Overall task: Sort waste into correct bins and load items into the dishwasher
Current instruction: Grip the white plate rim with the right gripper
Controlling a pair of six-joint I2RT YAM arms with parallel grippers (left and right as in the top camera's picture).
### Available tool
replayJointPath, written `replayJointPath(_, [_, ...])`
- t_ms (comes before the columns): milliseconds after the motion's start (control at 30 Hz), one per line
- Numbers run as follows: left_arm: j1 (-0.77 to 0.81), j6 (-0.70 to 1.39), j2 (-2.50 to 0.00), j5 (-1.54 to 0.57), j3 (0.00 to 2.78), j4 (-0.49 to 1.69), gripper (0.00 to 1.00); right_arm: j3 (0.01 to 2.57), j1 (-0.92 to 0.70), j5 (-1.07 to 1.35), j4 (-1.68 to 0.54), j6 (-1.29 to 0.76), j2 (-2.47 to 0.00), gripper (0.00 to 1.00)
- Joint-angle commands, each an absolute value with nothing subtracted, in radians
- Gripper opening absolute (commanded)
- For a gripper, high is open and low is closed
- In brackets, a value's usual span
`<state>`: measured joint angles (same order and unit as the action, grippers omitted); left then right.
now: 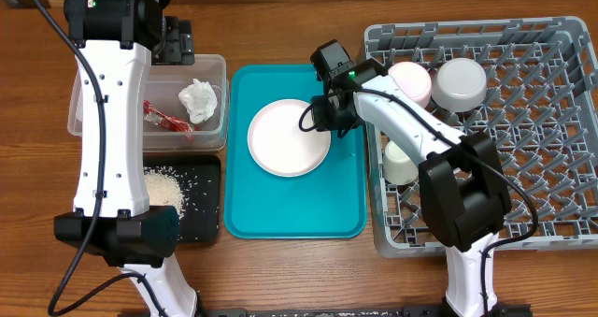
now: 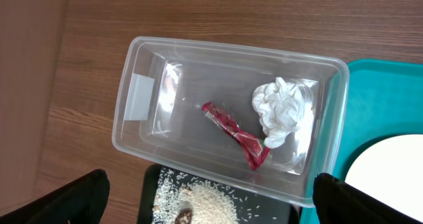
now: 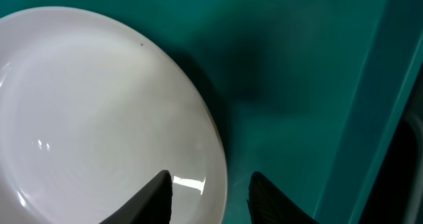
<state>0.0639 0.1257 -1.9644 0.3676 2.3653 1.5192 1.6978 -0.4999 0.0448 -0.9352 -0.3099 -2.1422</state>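
The left arm (image 1: pixel 112 121) reaches far up the desk (image 1: pixel 280 18), its left claw (image 2: pixel 210 179) spread wide and hanging above the tub (image 2: pixel 142 92), holding nothing. The right arm (image 1: pixel 411 121) bends across the rack (image 1: pixel 533 167), and the right claw (image 3: pixel 210 178) is low at the right rim of the plate (image 3: pixel 92 105), narrowly parted, rim between the fingers (image 3: pixel 264 197), one clear of it. The plate lies on the teal tray (image 1: pixel 294 214), with bare teal below and right. The rack stands just beside that tray's right edge. One napkin (image 2: pixel 281 108) and one wrapper (image 2: pixel 234 135) are in the tub, one heap of rice (image 1: pixel 163 186) in the black tray (image 1: pixel 207 209), two bowls (image 1: pixel 460 81) and one cup (image 1: pixel 400 163) in the rack
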Motion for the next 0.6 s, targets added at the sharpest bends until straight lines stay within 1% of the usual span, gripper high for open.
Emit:
replayJointPath(0, [0.066, 0.112, -1.949, 0.367, 2.387, 1.517, 1.00, 1.687, -0.506, 0.025, -0.928, -0.307, -2.121, 0.40])
replayJointPath(67, [0.066, 0.112, -1.949, 0.367, 2.387, 1.517, 1.00, 1.682, -0.507, 0.026, -0.920, -0.307, -2.121, 0.40])
replayJointPath(200, [0.066, 0.112, -1.949, 0.367, 2.387, 1.517, 1.00, 1.656, -0.518, 0.027, -0.882, -0.307, -2.121, 0.37])
replayJointPath(567, [0.066, 0.112, -1.949, 0.367, 2.387, 1.517, 1.00, 1.574, -0.520, 0.015, -0.778, -0.307, -2.121, 0.37])
